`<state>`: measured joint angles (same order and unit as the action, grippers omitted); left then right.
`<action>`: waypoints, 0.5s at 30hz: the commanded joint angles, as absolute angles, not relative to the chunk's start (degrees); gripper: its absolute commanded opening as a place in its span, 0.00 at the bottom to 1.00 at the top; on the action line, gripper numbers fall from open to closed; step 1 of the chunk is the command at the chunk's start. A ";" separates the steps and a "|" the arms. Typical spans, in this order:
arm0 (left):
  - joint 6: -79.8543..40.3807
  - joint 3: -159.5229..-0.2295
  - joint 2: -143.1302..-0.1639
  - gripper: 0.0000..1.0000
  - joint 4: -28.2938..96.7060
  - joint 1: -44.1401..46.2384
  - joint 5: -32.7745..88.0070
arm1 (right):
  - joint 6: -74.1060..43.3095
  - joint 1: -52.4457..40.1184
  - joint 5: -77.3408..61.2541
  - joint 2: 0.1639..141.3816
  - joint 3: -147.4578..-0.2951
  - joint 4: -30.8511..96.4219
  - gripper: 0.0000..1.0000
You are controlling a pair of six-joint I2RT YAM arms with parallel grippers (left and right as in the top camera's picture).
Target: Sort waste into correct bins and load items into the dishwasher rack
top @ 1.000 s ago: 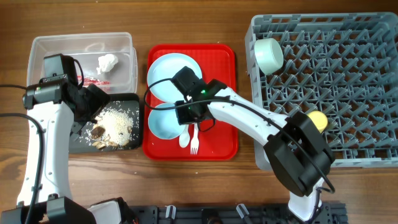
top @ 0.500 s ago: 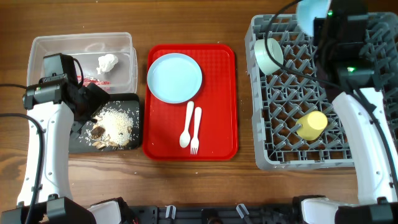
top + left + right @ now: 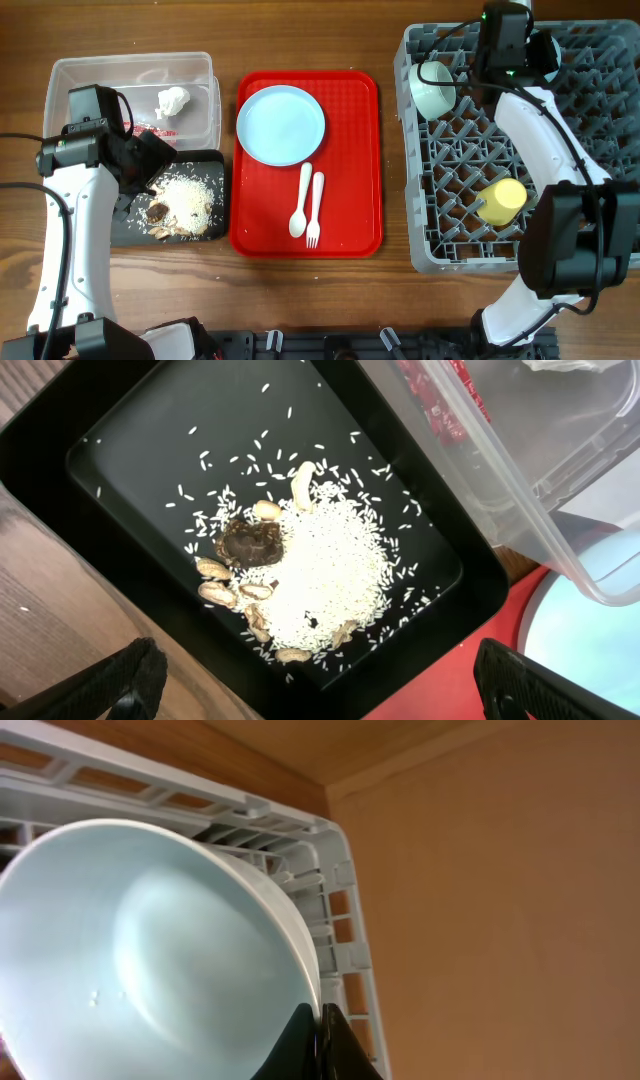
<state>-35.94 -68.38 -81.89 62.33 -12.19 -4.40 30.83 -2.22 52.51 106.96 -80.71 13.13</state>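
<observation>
right fingers [image 3: 345,1055] carried the pale blue bowl [image 3: 150,960] from the red tray [image 3: 350,150] to the rack [image 3: 600,150]

The white, black-jointed left arm [image 3: 72,225] is rising from the near left edge and bending rightward at its black wrist [image 3: 95,125]. The left gripper [image 3: 320,670] is pointing downward, its two black fingers [image 3: 120,685] standing wide apart, gripping nothing. The right arm [image 3: 540,130] is stretching from the near right corner toward the far side, where the right gripper [image 3: 316,1032] is pinching the rim of a pale blue round bowl [image 3: 150,960] between its closed black fingertips.
</observation>
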 commanded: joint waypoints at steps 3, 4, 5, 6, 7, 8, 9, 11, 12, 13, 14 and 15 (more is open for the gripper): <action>-36.49 -68.69 -80.84 1.00 62.13 -12.38 -4.12 | 25.34 -2.46 50.04 108.44 -80.40 14.85 0.04; -36.47 -68.69 -80.84 1.00 62.13 -12.38 -4.12 | 25.28 -2.46 50.04 108.44 -80.40 15.07 0.04; -36.47 -68.69 -80.84 1.00 62.13 -12.38 -4.10 | 25.23 -2.46 50.04 108.44 -80.29 15.05 0.04; -36.49 -68.69 -80.84 1.00 62.13 -12.38 -4.12 | 25.28 -2.46 50.06 108.44 -80.29 14.87 0.04; -36.49 -68.69 -80.84 1.00 62.13 -12.38 -4.12 | 25.32 -2.46 50.11 108.44 -80.29 14.33 0.04; -36.49 -68.69 -80.84 1.00 62.13 -12.38 -4.12 | 25.36 -2.46 50.11 108.44 -80.29 13.34 0.04; -36.47 -68.69 -80.84 1.00 62.13 -12.38 -4.12 | 25.52 -2.46 50.09 108.44 -80.29 12.67 0.04; -36.49 -68.69 -80.84 1.00 62.11 -12.38 -4.12 | 25.56 -2.46 50.09 108.44 -80.29 12.27 0.04; -36.47 -68.69 -80.84 1.00 61.95 -12.38 -4.12 | 25.74 -2.46 50.09 108.44 -80.29 12.16 0.04; -36.47 -68.69 -80.84 1.00 61.91 -12.38 -4.12 | 26.55 -2.46 50.09 108.44 -80.29 11.92 0.04; -36.47 -68.69 -80.84 1.00 61.91 -12.38 -4.12 | 27.57 -2.46 50.11 108.47 -80.29 11.55 0.04; -36.47 -68.69 -80.84 1.00 61.91 -12.38 -4.12 | 28.84 -2.46 50.30 108.55 -80.29 10.98 0.04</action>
